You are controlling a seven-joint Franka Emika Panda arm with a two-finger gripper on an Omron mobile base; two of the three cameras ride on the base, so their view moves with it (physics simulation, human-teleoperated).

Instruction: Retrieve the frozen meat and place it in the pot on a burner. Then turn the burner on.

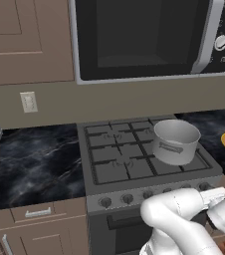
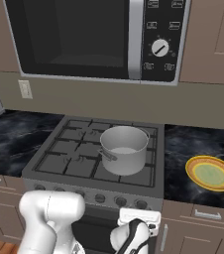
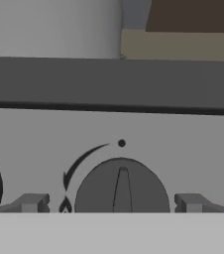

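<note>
While the pot (image 2: pixel 123 148) sits on the stove's near right burner (image 1: pixel 184 160), whether meat lies inside cannot be told. With fingers spread, the gripper (image 3: pixel 112 202) straddles a knob (image 3: pixel 122 186), which looks unturned, so lighting remains.

Grey pot (image 2: pixel 123 148) upright on front-right burner (image 1: pixel 181 162)

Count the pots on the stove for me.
1. The grey pot stands on the right half of the stove, toward the front. The yellow dish on the counter to its right is no pot. The stove top is in full view, so none seems hidden.
</note>
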